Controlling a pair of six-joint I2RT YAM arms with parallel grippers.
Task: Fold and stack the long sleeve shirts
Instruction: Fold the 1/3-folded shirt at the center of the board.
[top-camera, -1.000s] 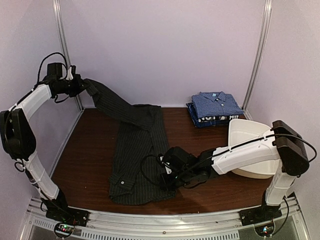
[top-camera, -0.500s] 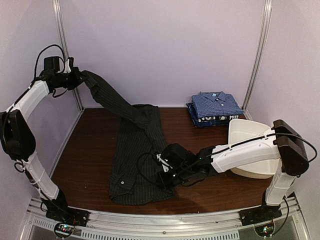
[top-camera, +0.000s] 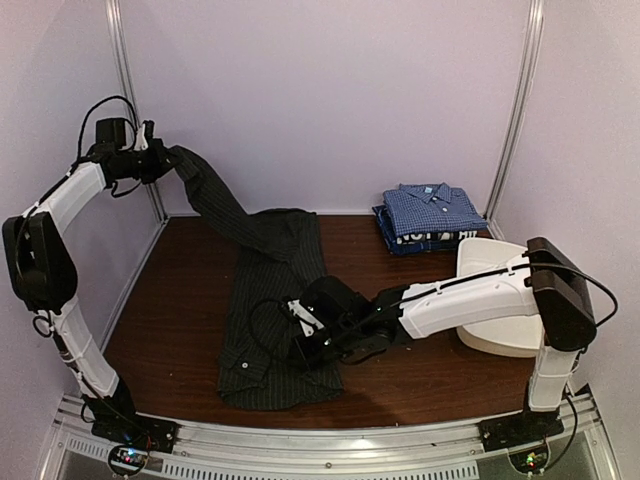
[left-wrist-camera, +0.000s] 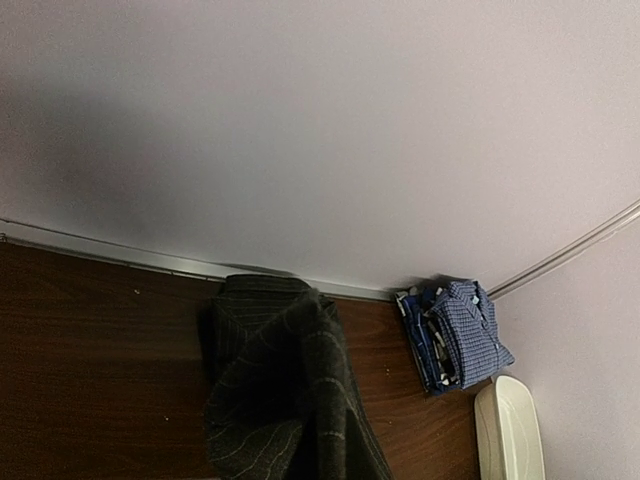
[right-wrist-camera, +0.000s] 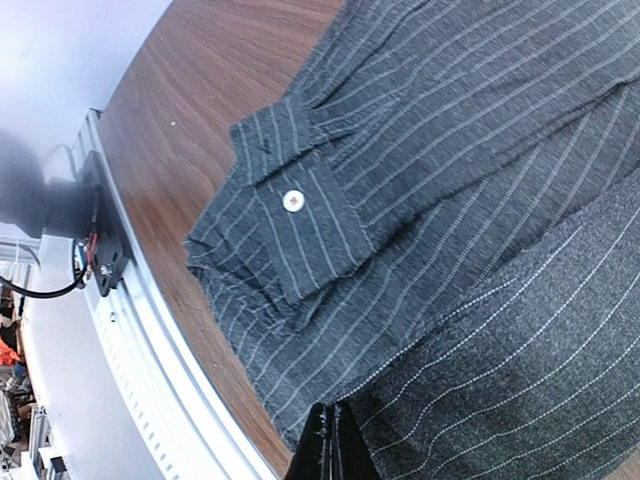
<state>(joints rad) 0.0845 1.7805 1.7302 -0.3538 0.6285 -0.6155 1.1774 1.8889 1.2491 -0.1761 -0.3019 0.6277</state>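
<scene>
Over the table (top-camera: 170, 290), from above, we judge the fold of the charcoal shirt (top-camera: 270, 300) to be under way. It lies lengthwise on the left half, collar away from us. The left gripper (top-camera: 160, 160) is clamped on one sleeve, holding it high by the left post. The right gripper (top-camera: 300, 345) is low on the shirt's near right side. The blue checked shirt (top-camera: 435, 208) already sits folded on the navy shirt (top-camera: 430, 237) at the far right, behind the tub (top-camera: 500, 300).

From the left wrist, we see the sleeve (left-wrist-camera: 290, 400) hanging below the camera, its fingers just showing at the bottom edge.

From the right wrist, the fingers (right-wrist-camera: 330, 445) are pinched together on pinstriped cloth, beside the buttoned cuff (right-wrist-camera: 293, 200).

Next, we think, both sleeves should be laid across the body without bunching.

Since a second ago, the right arm has slid leftward over the shirt; the left stayed high.
</scene>
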